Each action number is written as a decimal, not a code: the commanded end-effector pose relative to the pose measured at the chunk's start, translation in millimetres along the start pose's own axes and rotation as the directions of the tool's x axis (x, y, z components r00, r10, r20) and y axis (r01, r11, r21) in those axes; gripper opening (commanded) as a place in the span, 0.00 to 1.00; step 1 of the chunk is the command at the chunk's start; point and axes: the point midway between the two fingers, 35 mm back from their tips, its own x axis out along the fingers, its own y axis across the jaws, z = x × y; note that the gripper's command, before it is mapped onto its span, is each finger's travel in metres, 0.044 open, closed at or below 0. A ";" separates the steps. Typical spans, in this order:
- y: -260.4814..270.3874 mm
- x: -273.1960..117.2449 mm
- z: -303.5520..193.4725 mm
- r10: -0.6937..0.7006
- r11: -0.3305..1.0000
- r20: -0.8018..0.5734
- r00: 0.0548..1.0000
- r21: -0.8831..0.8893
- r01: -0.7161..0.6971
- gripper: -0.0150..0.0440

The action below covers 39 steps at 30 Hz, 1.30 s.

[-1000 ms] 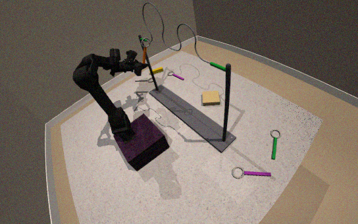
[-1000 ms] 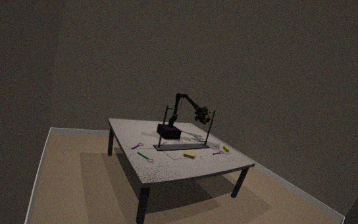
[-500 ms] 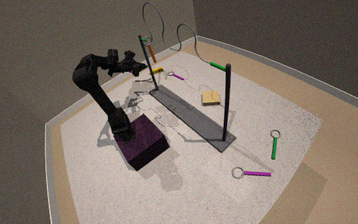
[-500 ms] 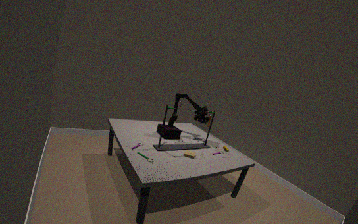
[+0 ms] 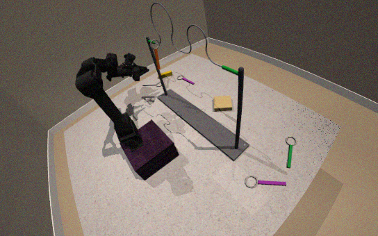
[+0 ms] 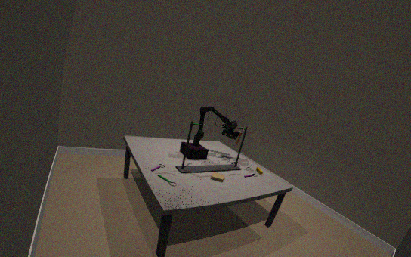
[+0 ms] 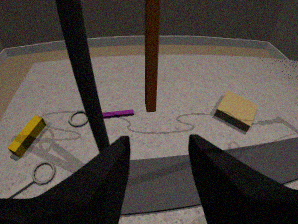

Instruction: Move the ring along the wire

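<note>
The ring (image 5: 154, 48) hangs on the short green part (image 5: 149, 41) beside the far post (image 5: 162, 83) (image 6: 242, 147) (image 7: 82, 65). Its orange handle (image 5: 157, 59) (image 6: 239, 138) (image 7: 151, 60) hangs down. My gripper (image 5: 148, 70) (image 7: 158, 143) is partly open and empty. In the wrist view the handle's lower end shows beyond and above the gap between the fingertips, clear of both. The thin grey wire (image 5: 172, 28) loops across to the other green part (image 5: 230, 69) at the near post (image 5: 239, 107) (image 6: 187, 145). The ring is out of the wrist view.
The posts stand on a dark base plate (image 5: 205, 121) (image 6: 208, 168). A yellow bar (image 5: 167, 73) (image 7: 27, 135), a pale yellow block (image 5: 222, 103) (image 7: 236, 109), purple-handled rings and a green-handled ring lie on the table.
</note>
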 end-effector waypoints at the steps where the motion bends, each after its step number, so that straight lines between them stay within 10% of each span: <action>1: -0.2 -1.1 0.3 -0.001 1.000 0.003 1.000 0.001 0.001 0.53; 15: -0.2 -1.1 0.3 -0.001 1.000 0.003 1.000 0.001 0.001 0.53; 26: -1.0 -50.6 0.8 0.002 1.000 0.002 1.000 -0.001 -0.002 1.00; 39: -1.0 -50.6 0.8 0.002 1.000 0.002 1.000 -0.001 -0.002 1.00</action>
